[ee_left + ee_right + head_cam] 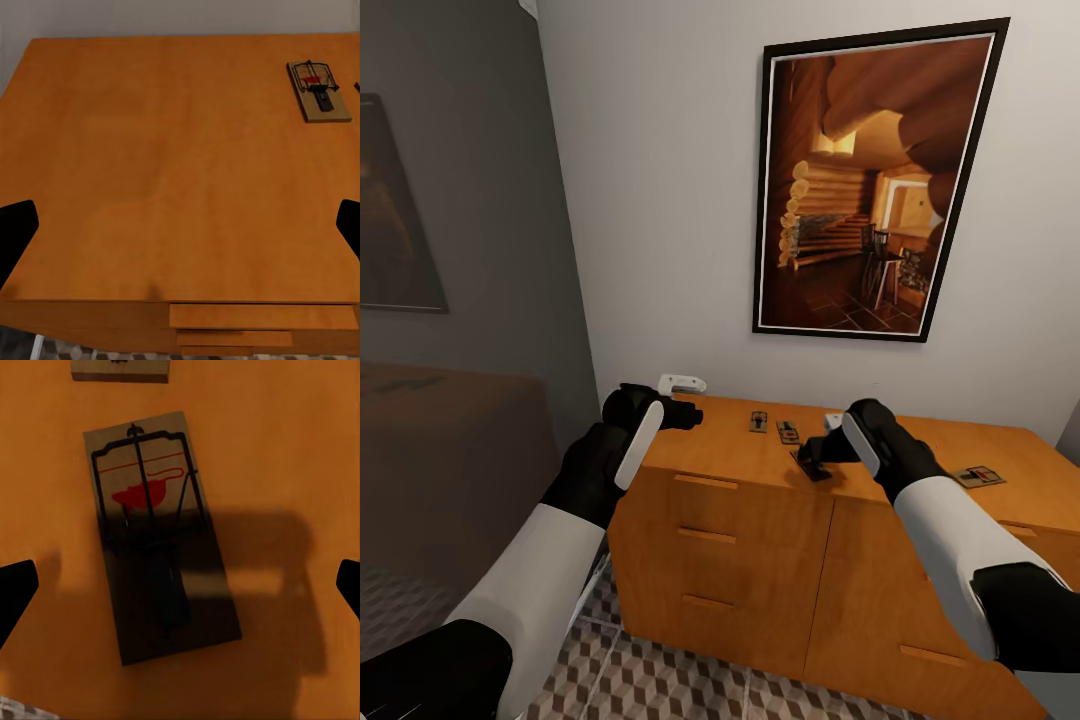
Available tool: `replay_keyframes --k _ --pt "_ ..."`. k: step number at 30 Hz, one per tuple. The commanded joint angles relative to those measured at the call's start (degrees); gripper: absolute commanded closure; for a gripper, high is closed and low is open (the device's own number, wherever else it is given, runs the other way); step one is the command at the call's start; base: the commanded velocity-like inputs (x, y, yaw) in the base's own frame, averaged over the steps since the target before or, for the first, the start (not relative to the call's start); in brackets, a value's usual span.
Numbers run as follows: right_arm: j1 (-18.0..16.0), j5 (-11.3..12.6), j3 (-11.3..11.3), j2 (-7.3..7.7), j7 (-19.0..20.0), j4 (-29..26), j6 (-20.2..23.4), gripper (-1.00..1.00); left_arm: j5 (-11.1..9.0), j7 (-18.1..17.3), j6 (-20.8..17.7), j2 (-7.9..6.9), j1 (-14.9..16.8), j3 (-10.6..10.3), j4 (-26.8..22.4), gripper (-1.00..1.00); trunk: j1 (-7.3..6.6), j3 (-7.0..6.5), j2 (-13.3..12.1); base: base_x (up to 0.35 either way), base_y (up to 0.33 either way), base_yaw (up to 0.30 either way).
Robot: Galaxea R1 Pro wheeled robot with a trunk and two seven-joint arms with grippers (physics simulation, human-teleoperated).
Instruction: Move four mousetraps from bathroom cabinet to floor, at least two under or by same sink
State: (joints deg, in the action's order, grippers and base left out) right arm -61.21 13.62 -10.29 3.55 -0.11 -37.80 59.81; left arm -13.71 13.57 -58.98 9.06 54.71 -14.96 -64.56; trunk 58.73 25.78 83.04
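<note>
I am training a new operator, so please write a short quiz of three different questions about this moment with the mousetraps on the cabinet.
1. True or false: the right gripper already holds a mousetrap.
2. How many mousetraps can be counted on the cabinet top in the head view?
3. Multiple choice: in the right wrist view, the mousetrap under the right gripper is
A. lying flat on the cabinet top, between the open fingertips
B. standing on its edge
C. lying on the tiled floor

Key
1. False. Its fingers are spread wide, above the trap.
2. Four: two near the wall, one below the right gripper, one further right.
3. A
</note>
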Motion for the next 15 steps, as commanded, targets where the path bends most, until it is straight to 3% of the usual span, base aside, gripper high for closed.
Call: replay_keyframes --k 1,15 --pt "-0.05 0.17 -0.31 0.02 -0.01 0.12 0.19 -1.00 -0.60 0.58 -0.17 0.00 0.05 -0.04 -0.04 -1.00 0.00 0.07 0.04 0.000 0.000 0.000" --pt "-0.05 0.09 -0.47 -0.33 0.01 1.84 0.19 -1.00 -0.66 0.58 -0.17 0.00 0.04 -0.02 0.03 -1.00 0.00 0.07 0.04 0.000 0.000 0.000"
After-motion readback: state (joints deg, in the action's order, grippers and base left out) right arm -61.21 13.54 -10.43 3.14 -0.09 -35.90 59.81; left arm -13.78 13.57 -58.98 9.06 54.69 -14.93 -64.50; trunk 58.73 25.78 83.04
